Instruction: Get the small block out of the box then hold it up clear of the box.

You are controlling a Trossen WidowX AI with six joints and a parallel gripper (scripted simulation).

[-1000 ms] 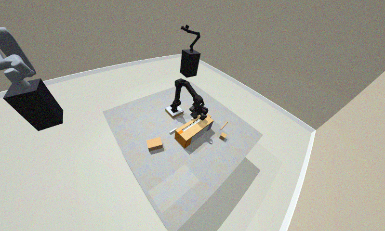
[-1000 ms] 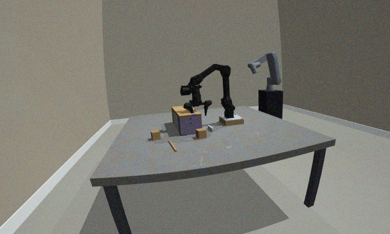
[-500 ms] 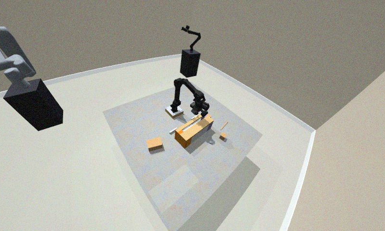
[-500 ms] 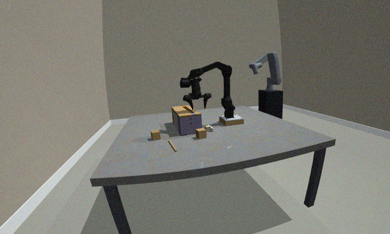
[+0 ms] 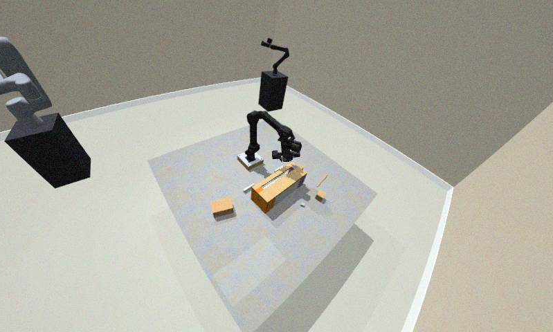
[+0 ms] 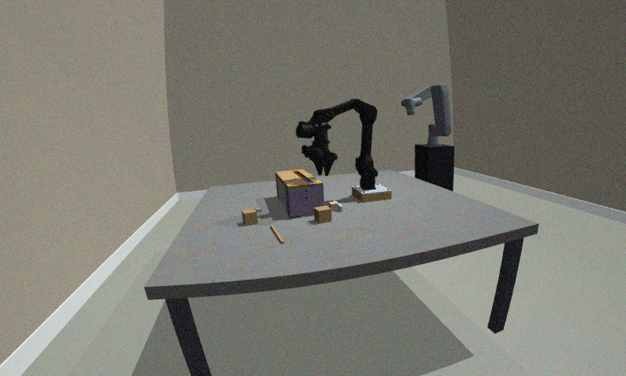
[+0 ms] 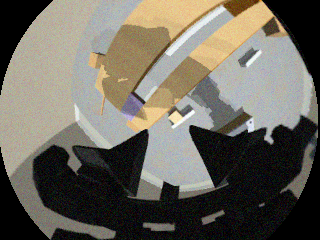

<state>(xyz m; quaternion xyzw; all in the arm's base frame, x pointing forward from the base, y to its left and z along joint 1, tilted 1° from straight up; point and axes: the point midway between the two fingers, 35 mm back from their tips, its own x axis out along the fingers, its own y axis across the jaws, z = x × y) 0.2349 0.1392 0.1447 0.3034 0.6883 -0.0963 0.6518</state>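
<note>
Overhead, fingers (image 6: 325, 166) parted, above box (image 6: 300, 193) end

Black jointed arm (image 6: 362, 135) (pale baseplate)

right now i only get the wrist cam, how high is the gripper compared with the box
observer: the gripper hangs over the box's end, fingertips above box-top height and well off the table.
operator: anything loose on the far side
observer: a thin stick lies in front of the box, apart from it, with a wooden cube off to one side.
operator: is the box tipped
observer: no, it stands flat on the table.
</note>
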